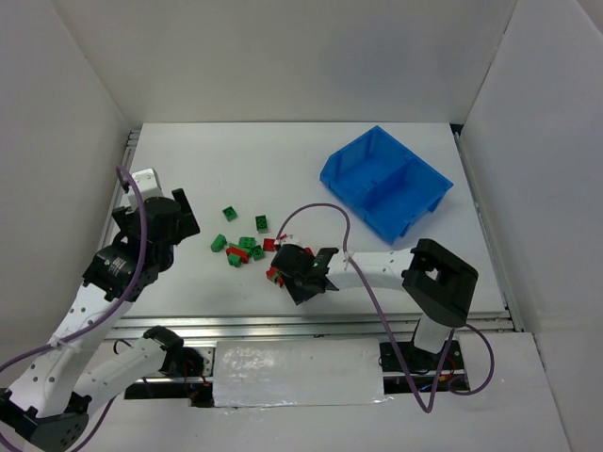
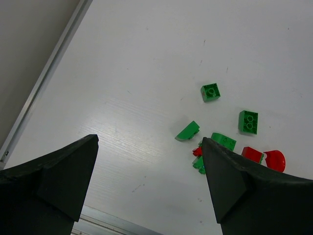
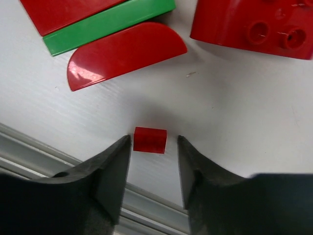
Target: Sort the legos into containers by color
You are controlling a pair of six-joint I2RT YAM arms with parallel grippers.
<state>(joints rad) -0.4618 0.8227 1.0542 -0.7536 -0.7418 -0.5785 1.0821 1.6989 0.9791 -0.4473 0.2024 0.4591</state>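
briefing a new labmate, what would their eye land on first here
The bright blue bin at the far right of the top view stands out most. Next comes the scatter of red and green legos in the middle, where the right gripper sits open astride a tiny red brick.

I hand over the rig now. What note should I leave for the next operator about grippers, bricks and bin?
Left gripper: open, holding nothing, above the table to the left of the bricks.
Right gripper: open and low, one finger on each side of a small red brick, not yet closed on it.
Legos: red and green, scattered on the table between the arms.
Blue bin: far right; both compartments look empty.
Done: nothing sorted. Left: every brick, one colour per compartment.
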